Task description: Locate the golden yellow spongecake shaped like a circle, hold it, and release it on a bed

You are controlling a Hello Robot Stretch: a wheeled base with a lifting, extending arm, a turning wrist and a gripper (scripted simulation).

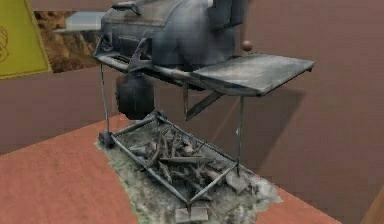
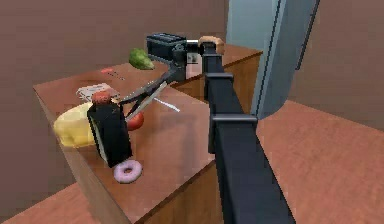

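A golden yellow rounded blob (image 2: 70,127), possibly the spongecake, lies at the left end of a wooden counter (image 2: 175,150). Against its right side stands a dark upright box (image 2: 109,136). My arm (image 2: 228,130) rises from the arm side view's bottom edge and reaches out over the counter. The gripper (image 2: 130,100) points left, its thin fingers ending above the counter near a small red thing (image 2: 100,95) and a red round fruit (image 2: 135,121). With things on the counter behind it, I cannot tell whether the gripper holds anything.
On the counter also lie a pink ring (image 2: 127,171), a green thing (image 2: 140,59), a black toaster (image 2: 165,45) and a brown round item (image 2: 210,41). A grey-blue panel (image 2: 262,50) stands behind. The forward view has a metal grill (image 1: 180,45) over piled wood (image 1: 175,155).
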